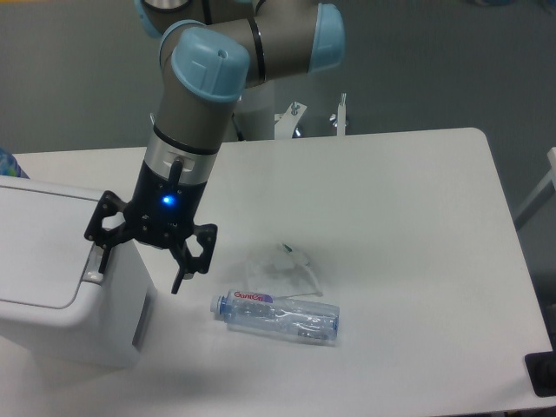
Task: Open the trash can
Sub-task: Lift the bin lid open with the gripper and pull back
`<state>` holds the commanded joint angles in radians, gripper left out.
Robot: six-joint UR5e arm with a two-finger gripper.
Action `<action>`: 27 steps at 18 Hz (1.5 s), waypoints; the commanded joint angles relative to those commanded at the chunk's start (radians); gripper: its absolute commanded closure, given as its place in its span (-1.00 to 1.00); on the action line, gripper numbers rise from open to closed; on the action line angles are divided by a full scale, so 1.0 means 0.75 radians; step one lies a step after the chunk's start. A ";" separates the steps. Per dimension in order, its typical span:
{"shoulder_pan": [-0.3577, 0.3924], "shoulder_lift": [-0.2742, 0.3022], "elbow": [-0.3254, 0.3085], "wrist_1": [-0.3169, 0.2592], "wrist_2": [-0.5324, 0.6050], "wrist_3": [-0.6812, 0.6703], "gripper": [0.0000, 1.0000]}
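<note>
The trash can (61, 278) is a big white boxy bin at the left edge of the table, its flat lid down. A grey tab (94, 263) sits on its right rim. My gripper (137, 274) hangs open over the bin's right side. Its left finger (98, 259) is at the grey tab and the lid's right edge; whether it touches is unclear. The right finger (181, 276) hangs beside the bin over the table. Nothing is held between them.
A clear plastic bottle (276, 314) with a red label lies on its side right of the gripper. A crumpled clear wrapper (282, 268) lies just behind it. The table's right edge is near a black object (541, 373).
</note>
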<state>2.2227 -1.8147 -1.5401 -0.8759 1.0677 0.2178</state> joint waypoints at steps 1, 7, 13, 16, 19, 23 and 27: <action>0.002 0.000 0.000 0.000 0.000 0.000 -1.00; 0.002 -0.002 0.000 0.000 0.002 0.000 -1.00; 0.000 0.000 0.002 0.002 0.018 0.000 -1.00; 0.002 0.002 0.020 0.002 0.018 0.002 -1.00; 0.018 0.002 0.047 0.002 0.020 0.004 -1.00; 0.161 0.004 0.051 0.002 0.059 0.094 -1.00; 0.274 -0.002 0.023 -0.002 0.232 0.359 -1.00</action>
<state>2.4282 -1.8162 -1.5232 -0.8774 1.2420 0.4873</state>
